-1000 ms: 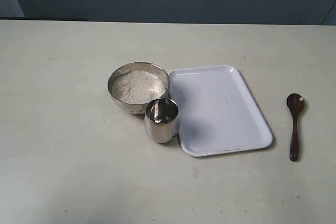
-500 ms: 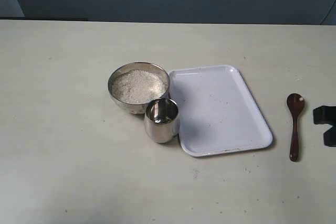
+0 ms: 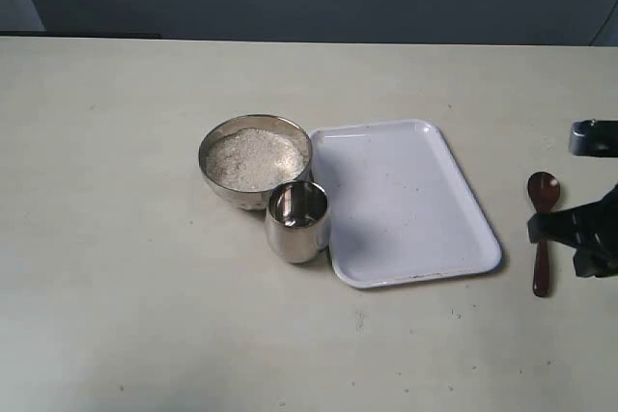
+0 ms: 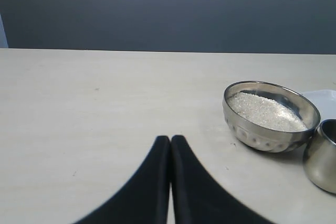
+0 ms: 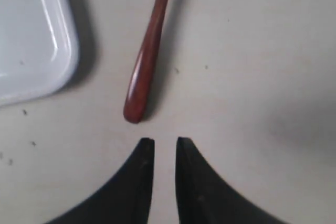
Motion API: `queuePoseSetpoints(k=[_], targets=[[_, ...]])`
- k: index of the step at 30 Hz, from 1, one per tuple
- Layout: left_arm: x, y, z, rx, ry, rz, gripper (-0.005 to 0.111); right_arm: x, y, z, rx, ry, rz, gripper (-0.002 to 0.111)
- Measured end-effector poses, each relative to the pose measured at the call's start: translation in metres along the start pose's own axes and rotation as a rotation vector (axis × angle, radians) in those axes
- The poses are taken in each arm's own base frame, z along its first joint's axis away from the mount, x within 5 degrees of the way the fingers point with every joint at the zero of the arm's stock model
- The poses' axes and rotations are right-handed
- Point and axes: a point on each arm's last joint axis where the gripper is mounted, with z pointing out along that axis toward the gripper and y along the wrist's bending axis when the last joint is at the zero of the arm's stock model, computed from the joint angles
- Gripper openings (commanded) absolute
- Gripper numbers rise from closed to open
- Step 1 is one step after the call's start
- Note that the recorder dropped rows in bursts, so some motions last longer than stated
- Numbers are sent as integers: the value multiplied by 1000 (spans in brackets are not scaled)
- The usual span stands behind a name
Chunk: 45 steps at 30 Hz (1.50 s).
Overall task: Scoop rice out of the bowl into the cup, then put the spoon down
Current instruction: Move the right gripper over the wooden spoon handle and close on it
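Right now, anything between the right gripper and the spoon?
Nothing. The right wrist view shows only bare table between the right gripper and the near end of the spoon handle.

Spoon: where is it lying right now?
In the exterior view the spoon lies flat on the table at the far right, just right of the white tray, with the right gripper close by its handle end.
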Motion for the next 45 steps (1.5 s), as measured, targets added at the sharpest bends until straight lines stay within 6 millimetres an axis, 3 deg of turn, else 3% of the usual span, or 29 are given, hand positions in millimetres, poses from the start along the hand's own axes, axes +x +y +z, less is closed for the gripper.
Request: queuePoseSetpoints(k=[7, 14, 21, 45], targets=[[0, 0, 0, 0, 0, 0, 1, -32, 11, -1, -31, -36, 14, 19], [0, 0, 0, 0, 0, 0, 1, -48, 23, 22, -32, 0, 20, 56], [0, 0, 0, 0, 0, 0, 1, -47, 23, 46, -7, 81, 43, 52], [0, 0, 0, 0, 0, 0, 1, -56, 17, 47, 60, -11, 2, 52]])
